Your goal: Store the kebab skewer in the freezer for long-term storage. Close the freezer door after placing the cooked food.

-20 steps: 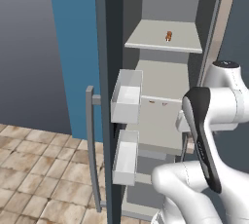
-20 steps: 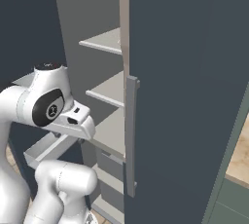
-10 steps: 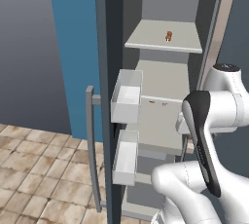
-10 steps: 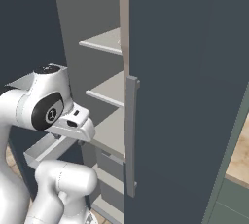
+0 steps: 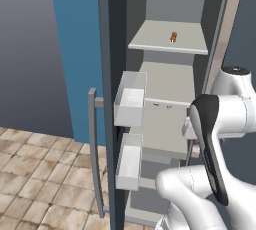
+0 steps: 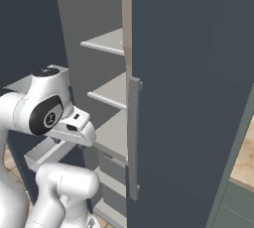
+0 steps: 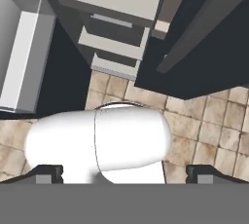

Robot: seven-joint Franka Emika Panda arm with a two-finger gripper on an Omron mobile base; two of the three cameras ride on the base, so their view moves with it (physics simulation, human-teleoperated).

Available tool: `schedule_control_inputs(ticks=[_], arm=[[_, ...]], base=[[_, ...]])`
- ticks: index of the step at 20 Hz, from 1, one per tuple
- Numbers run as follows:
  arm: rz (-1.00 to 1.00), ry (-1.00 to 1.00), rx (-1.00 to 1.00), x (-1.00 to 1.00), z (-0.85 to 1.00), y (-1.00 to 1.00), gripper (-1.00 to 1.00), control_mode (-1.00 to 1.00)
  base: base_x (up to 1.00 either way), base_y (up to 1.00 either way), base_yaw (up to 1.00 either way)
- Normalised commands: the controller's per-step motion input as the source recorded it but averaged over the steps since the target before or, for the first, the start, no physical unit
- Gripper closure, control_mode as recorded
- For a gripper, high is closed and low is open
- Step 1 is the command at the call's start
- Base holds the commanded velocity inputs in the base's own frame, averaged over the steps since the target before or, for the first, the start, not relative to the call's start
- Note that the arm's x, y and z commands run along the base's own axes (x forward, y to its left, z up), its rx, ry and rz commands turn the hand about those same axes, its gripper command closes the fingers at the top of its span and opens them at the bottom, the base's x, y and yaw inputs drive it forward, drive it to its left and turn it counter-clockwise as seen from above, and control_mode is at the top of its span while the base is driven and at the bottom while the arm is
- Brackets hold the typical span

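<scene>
hand view: tan tiled floor point(image 7: 204, 121) below open freezer point(image 7: 116, 9).

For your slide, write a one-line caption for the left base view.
Kebab skewer resting on an upper shelf of the open freezer, freezer door swung wide, white arm in the foreground.

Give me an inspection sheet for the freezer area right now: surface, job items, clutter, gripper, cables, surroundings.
Surface: light grey freezer shelves, bare apart from the skewer and small reddish-brown items on a lower shelf.
Job's things: kebab skewer lies on the upper shelf inside the freezer; freezer door stands open, its whitish bins showing nothing inside.
Clutter: small reddish-brown items on a lower shelf, partly hidden.
Gripper: the gripper is open, holds nothing, and points down at the tiled floor.
Cables: nothing seen.
Surroundings: neighbouring dark grey door shut, with vertical bar handle; blue wall behind the open door.
</scene>
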Motion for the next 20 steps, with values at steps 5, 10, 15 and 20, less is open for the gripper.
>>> schedule_control_inputs(ticks=[5,10,15,20], arm=[[0.00,0.00,0.00,0.00,0.00,0.00,-1.00,1.00],[0.00,0.00,0.00,0.00,0.00,0.00,-1.00,1.00],[0.00,0.00,0.00,0.00,0.00,0.00,-1.00,1.00],[0.00,0.00,0.00,0.00,0.00,0.00,-1.00,1.00]], base=[[-0.64,0.03,-0.03],[-0.46,0.02,-0.18],[-0.30,0.02,-0.33],[-0.21,0.06,-0.42]])
